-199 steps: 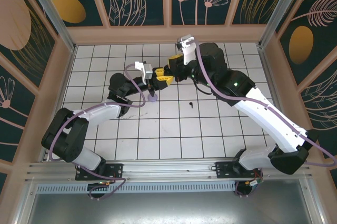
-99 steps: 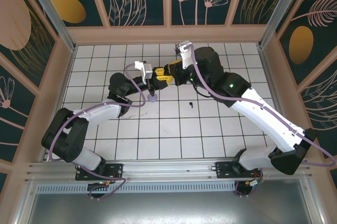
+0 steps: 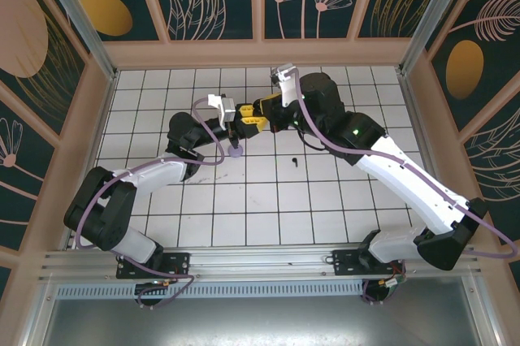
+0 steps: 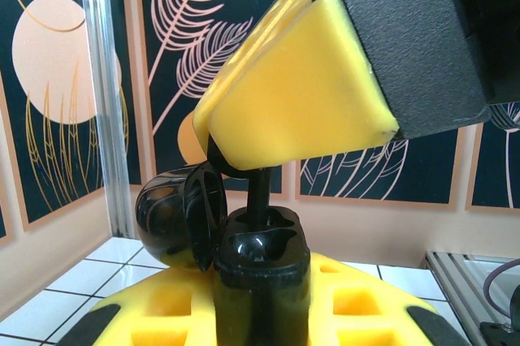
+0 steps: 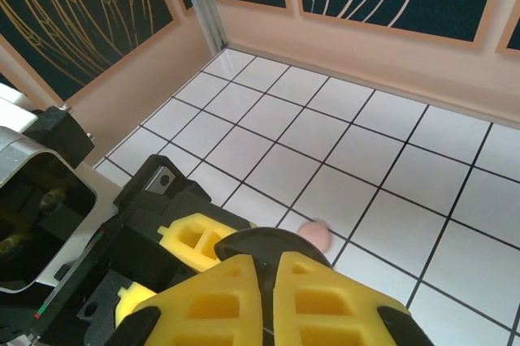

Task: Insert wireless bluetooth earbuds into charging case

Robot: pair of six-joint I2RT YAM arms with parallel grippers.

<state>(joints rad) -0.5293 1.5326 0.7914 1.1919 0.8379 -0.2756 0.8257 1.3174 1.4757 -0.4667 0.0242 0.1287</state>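
While the left gripper clamps the open black case, the right gripper pinches a black earbud by its head, stem at the case's socket. It looks tiny, light, hard and slippery; the head seems the safest hold.

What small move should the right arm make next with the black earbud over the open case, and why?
Probably ease the right gripper slightly downward before opening. Shut, it pinches the black earbud, whose lower end appears to sit just at a pocket of the open case held by the left gripper.
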